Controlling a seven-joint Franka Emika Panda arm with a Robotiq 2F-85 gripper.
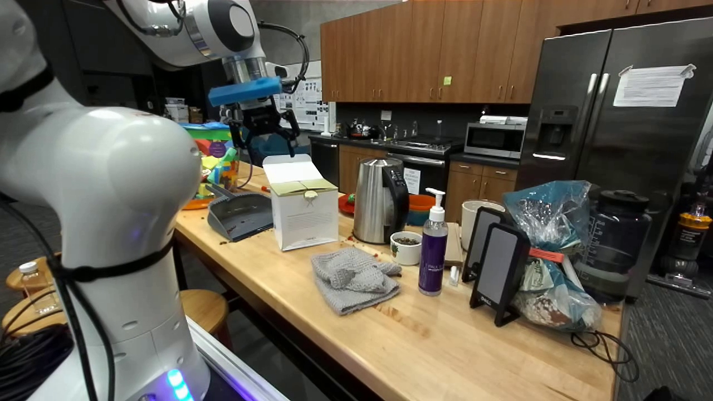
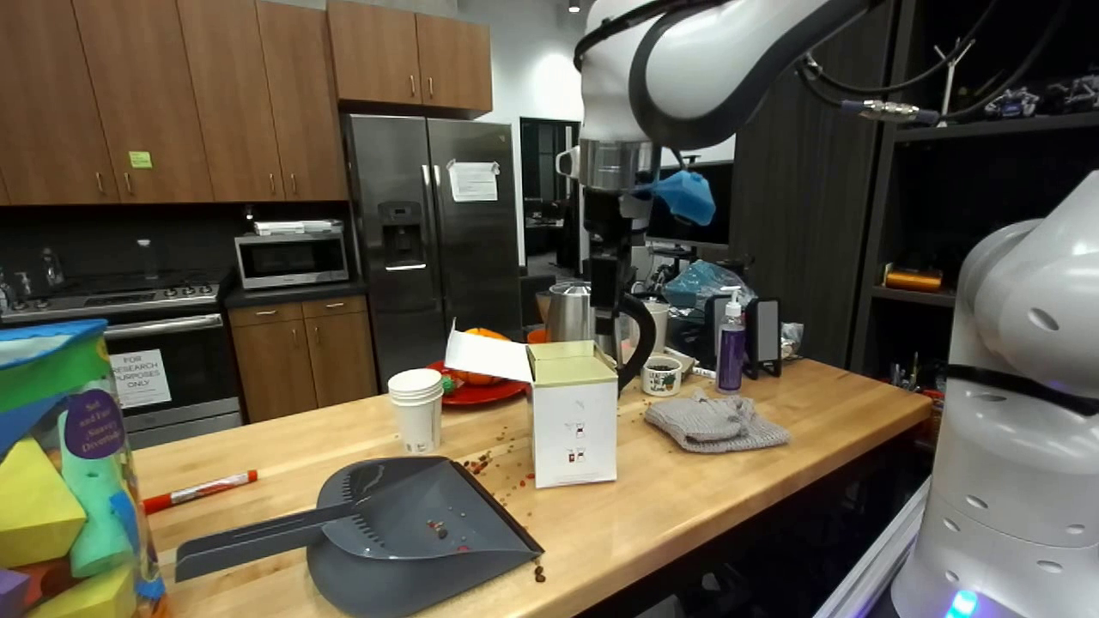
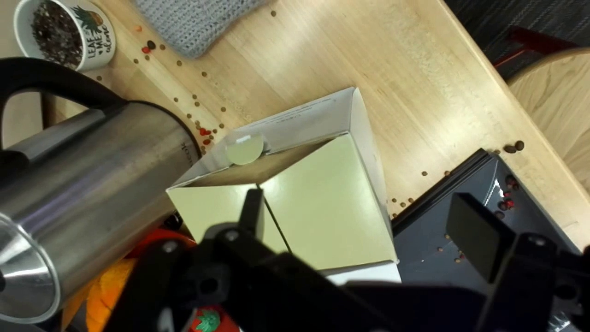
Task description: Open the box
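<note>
A white box (image 2: 574, 429) stands upright on a wooden table (image 1: 473, 356), as we see in both exterior views, its lid (image 1: 289, 167) tilted up and back, its two pale green flaps (image 3: 332, 203) lying across the top. From the wrist view we make out a brown strip (image 3: 271, 164) between those flaps and the edge with the round tab (image 3: 245, 150). Over the box hangs the robot's black gripper (image 3: 364, 219), fingers (image 3: 477, 237) spread wide and holding nothing; whether either finger touches the flaps, we cannot tell. Just beside the box we find a steel kettle (image 1: 370, 200) and, on another side of the box, a gray dustpan (image 2: 395, 539) strewn with dark and red bits (image 3: 508, 203); more bits dot the table around the box. Near the box we also spot a rumpled gray cloth (image 1: 356, 278), a white cup (image 3: 101, 46) of dark, grainy contents (image 3: 55, 32), and a stack of paper cups (image 2: 416, 416). Farther from the box, we count a red marker (image 2: 202, 491) and a purple pump bottle (image 1: 433, 256)
</note>
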